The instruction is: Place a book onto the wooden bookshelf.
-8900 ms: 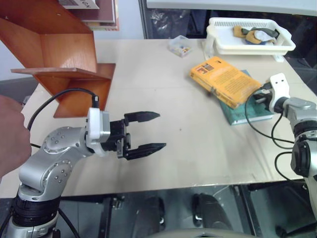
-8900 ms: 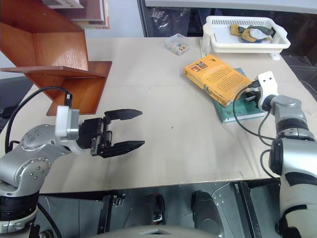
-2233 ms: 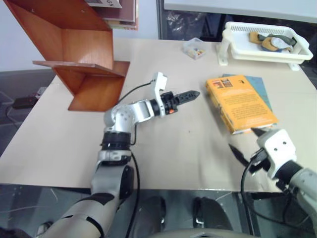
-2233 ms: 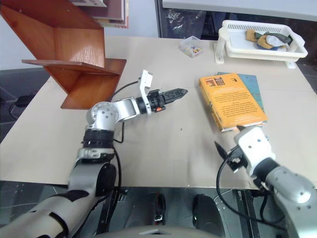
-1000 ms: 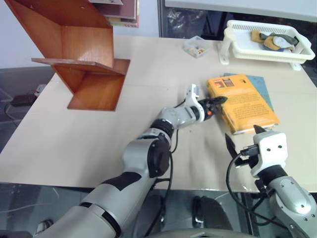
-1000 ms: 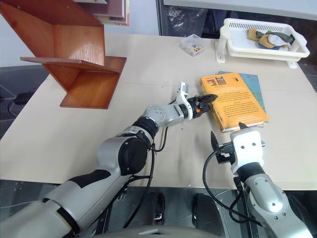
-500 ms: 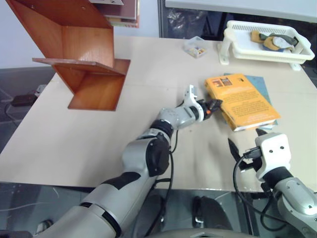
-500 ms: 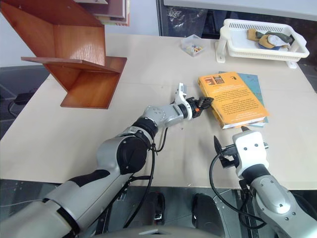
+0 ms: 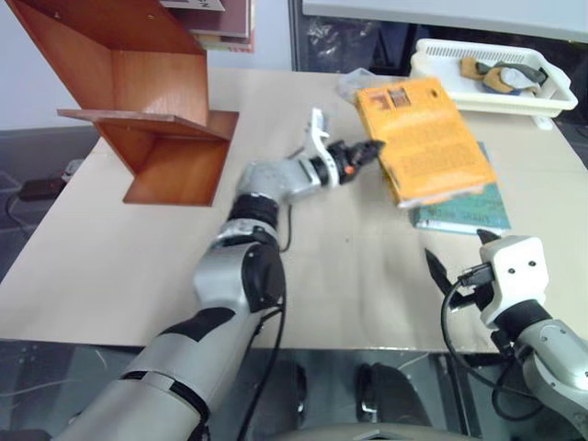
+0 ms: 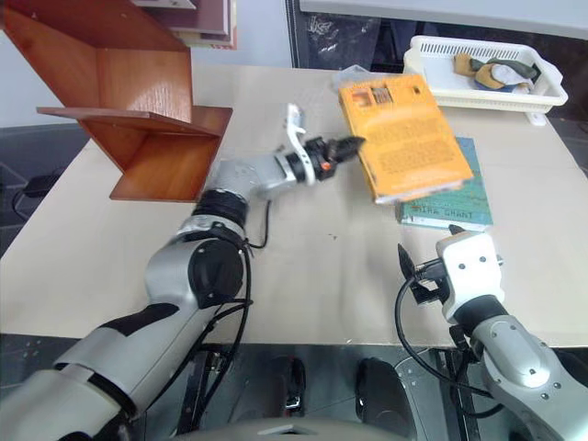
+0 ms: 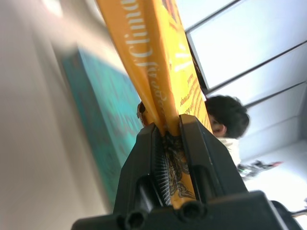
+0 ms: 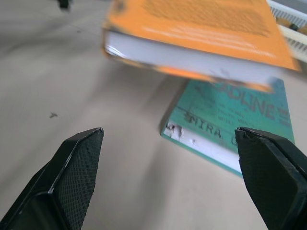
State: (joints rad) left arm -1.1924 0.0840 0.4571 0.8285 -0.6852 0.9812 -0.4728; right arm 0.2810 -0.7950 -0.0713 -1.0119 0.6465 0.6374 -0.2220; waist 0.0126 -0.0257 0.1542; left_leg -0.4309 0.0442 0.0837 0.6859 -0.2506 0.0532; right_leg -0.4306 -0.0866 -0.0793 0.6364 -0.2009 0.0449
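From the head camera we see the wooden bookshelf (image 9: 147,110) at the table's far left, its top cut off by the frame edge. Our left gripper (image 9: 367,149) pinches the orange-yellow book (image 9: 421,138) by its spine edge, and the book hangs tilted above the table (image 9: 119,266), clear of the teal book (image 9: 459,209) that lies beneath its near end. The cover's print is too small to read from here. A white basket (image 9: 491,87) sits at the far right, its contents hard to make out. Our right gripper (image 9: 455,262) hovers near the table's front edge with fingers spread, well apart from both books.

In the left wrist view, the two fingers (image 11: 144,167) press together on the spine; blurred white lettering there seems to begin "Clima", and part of a person shows behind it.

In the right wrist view, the spread fingers (image 12: 72,167) frame the lifted book's page edge; the teal cover reads "MIRA", the rest blurred.
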